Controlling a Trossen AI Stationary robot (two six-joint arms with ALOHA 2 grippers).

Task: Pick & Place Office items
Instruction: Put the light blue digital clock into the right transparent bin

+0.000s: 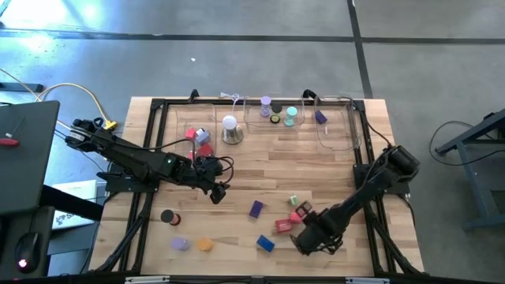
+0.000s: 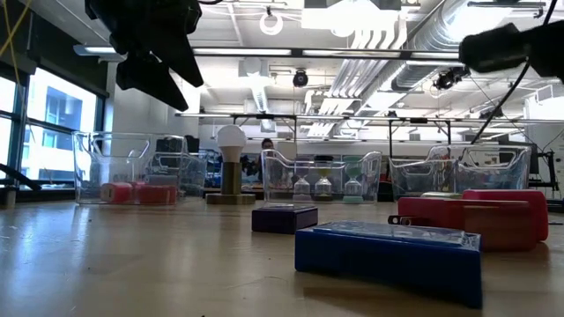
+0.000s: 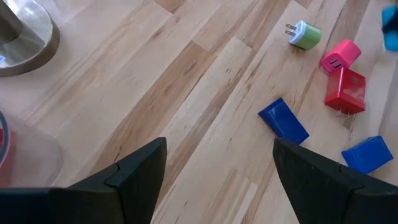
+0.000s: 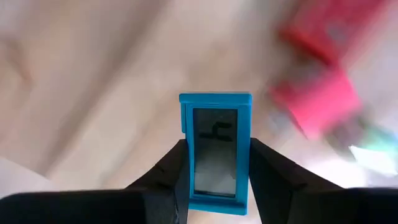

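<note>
R fingers (image 4: pixel 267 171): 1 blue block (image 4: pixel 215 152)

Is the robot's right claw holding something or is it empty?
Holding. The right gripper has its two dark fingers pressed against both sides of a light blue block, seen in its wrist view.

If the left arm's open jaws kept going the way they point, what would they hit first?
Probably bare wooden table: the left gripper is open and empty. The nearest item ahead is the dark blue rectangular block, slightly off to one side; depth is hard to judge.
</note>
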